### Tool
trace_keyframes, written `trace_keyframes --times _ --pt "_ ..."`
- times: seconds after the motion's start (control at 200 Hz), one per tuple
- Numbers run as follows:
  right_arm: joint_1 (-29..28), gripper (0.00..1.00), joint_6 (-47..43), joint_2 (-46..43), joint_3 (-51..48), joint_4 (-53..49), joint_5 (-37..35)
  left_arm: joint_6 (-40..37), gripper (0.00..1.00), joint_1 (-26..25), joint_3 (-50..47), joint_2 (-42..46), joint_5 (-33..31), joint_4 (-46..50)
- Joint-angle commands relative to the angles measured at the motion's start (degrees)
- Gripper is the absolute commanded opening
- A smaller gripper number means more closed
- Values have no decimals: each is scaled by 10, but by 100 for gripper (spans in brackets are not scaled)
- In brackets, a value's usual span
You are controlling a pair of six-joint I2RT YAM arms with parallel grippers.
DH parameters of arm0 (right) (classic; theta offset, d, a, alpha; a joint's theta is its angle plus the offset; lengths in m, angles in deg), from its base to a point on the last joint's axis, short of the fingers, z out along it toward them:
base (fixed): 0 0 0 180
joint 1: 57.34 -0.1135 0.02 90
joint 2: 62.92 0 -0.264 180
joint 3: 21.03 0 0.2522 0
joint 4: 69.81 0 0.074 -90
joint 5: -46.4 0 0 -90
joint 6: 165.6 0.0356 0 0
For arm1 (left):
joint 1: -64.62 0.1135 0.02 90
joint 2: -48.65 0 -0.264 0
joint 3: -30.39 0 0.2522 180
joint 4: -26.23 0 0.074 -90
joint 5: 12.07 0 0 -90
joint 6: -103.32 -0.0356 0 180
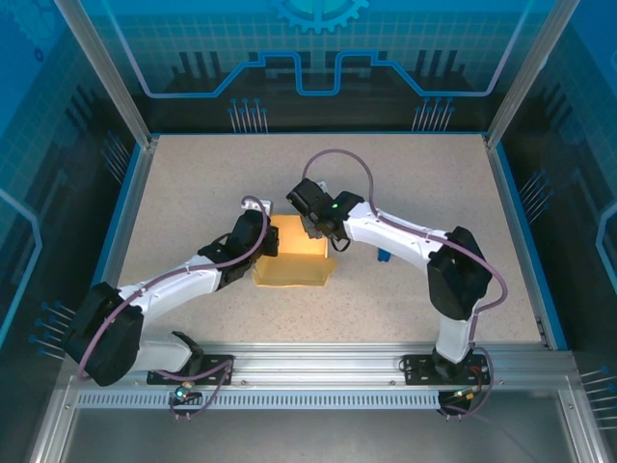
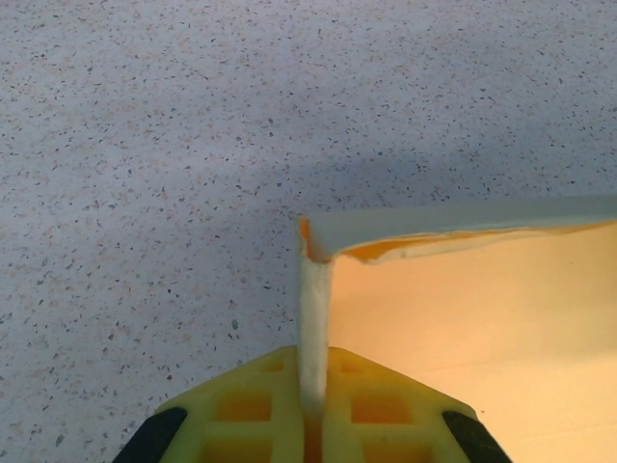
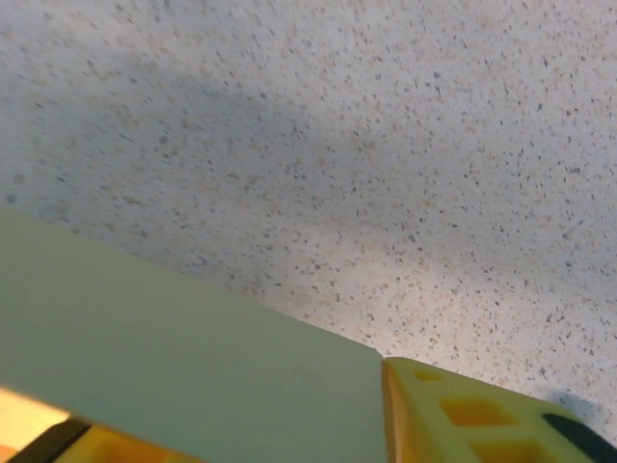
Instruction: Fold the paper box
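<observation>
The paper box (image 1: 294, 262) is pale yellow card, lying mid-table between both arms with its walls partly raised. My left gripper (image 1: 268, 234) is at its left side. In the left wrist view the yellow fingers (image 2: 251, 405) of the left gripper (image 2: 314, 391) are shut on a thin upright wall of the paper box (image 2: 315, 309), and the box's inner face spreads to the right. My right gripper (image 1: 313, 228) hangs over the box's far edge. In the right wrist view its jaws stand apart, with a pale panel of the paper box (image 3: 174, 357) across the gap of the right gripper (image 3: 231, 410), its corner against the right finger (image 3: 453, 415).
A tiny blue object (image 1: 384, 256) lies on the speckled table (image 1: 193, 183) just right of the box, under the right forearm. Blue-rimmed transparent walls enclose the table. An aluminium rail (image 1: 318, 362) runs along the near edge.
</observation>
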Motion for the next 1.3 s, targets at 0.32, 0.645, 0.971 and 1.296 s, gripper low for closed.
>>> trace_keyframes --times 0.32,0.645,0.971,1.296 --pt "23 59 -30 -100 -10 26 76 -32 2 1 33 -24 25 26" --pt "123 61 -61 -181 -77 43 157 -56 2 48 140 -141 174 183" --pt "168 61 -76 -208 -161 39 160 -89 4 75 281 -280 249 293" --pt "201 61 -86 -184 -194 51 215 -105 12 77 373 -353 265 332"
